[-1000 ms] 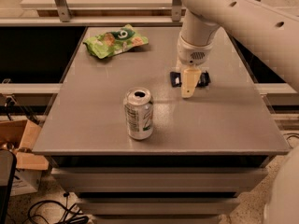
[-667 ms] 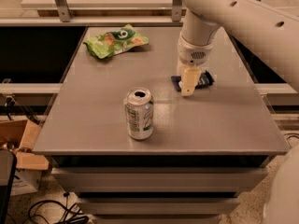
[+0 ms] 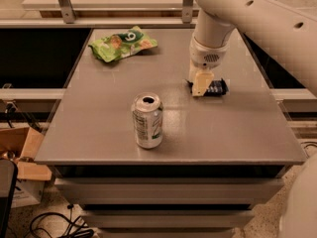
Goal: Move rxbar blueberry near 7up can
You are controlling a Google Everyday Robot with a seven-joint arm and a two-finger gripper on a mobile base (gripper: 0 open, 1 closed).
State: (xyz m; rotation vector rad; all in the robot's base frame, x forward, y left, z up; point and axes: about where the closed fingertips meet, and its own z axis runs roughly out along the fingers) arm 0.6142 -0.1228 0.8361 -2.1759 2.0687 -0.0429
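Note:
The rxbar blueberry is a small dark navy wrapper lying flat on the grey table, right of centre. My gripper comes down from the white arm onto the bar's left end and hides that part. The 7up can stands upright near the table's front, to the left of and nearer than the bar, about a can's height away from the gripper.
A bright green chip bag lies at the back left of the table. A shelf with metal posts runs behind the table. Cardboard boxes and cables sit on the floor at the left.
More of the blue bar now shows to the right of the gripper than before. The gripper itself has hardly shifted. The can and the chip bag have not moved.

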